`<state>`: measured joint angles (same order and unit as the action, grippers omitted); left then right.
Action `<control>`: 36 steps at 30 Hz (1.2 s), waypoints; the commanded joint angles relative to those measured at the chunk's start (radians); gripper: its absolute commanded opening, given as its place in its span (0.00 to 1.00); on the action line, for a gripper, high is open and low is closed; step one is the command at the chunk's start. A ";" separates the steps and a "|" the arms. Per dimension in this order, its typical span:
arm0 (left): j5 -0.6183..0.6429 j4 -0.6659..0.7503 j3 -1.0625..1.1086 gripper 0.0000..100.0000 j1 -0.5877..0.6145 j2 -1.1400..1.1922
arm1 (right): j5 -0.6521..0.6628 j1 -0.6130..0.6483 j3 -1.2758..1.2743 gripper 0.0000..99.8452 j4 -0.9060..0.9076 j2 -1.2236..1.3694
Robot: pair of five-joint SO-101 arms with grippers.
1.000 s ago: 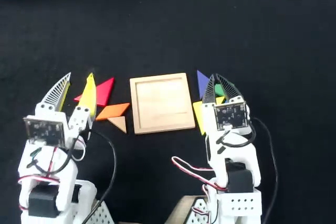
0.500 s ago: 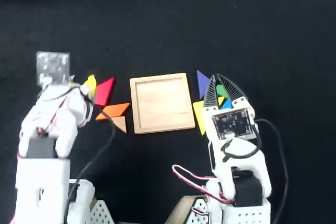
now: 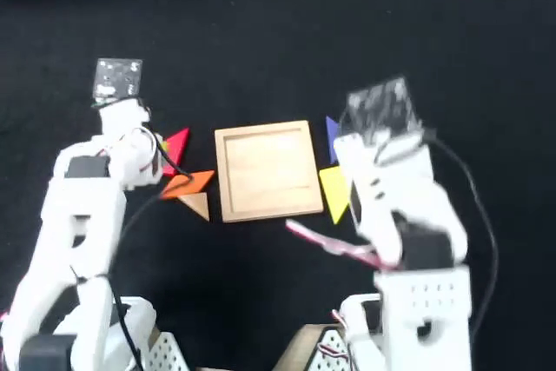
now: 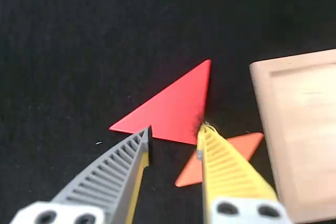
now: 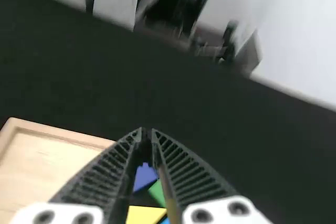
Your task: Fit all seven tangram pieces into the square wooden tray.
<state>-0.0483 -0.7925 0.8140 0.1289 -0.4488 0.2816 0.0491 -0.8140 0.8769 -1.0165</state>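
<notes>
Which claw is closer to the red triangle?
Left. The left claw hangs open at the edge of the red triangle; the right claw is across the tray, above the blue piece.

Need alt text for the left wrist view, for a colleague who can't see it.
The left claw hangs open above a red triangle, fingertips at one of its edges. An orange piece lies partly hidden behind the yellow finger, with a corner of the wooden tray beside both on the black table.
</notes>
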 commanded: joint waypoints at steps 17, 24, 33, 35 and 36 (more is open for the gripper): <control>0.069 0.084 -0.189 0.16 0.068 0.344 | -0.489 0.008 0.519 0.18 0.427 0.780; 0.069 0.086 -0.189 0.16 0.068 0.348 | -0.603 0.014 0.518 0.20 0.457 0.931; 0.069 0.086 -0.188 0.16 0.070 0.348 | -0.733 0.029 0.553 0.35 0.428 1.144; 0.069 0.086 -0.188 0.16 0.070 0.350 | -0.738 0.038 0.573 0.35 0.428 1.168; 0.069 0.086 -0.188 0.16 0.070 0.350 | -0.740 0.038 0.578 0.35 0.428 1.176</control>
<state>0.0115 -0.7234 0.6743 0.1933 -0.0944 -0.4396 0.0721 -0.2969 1.3172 0.1542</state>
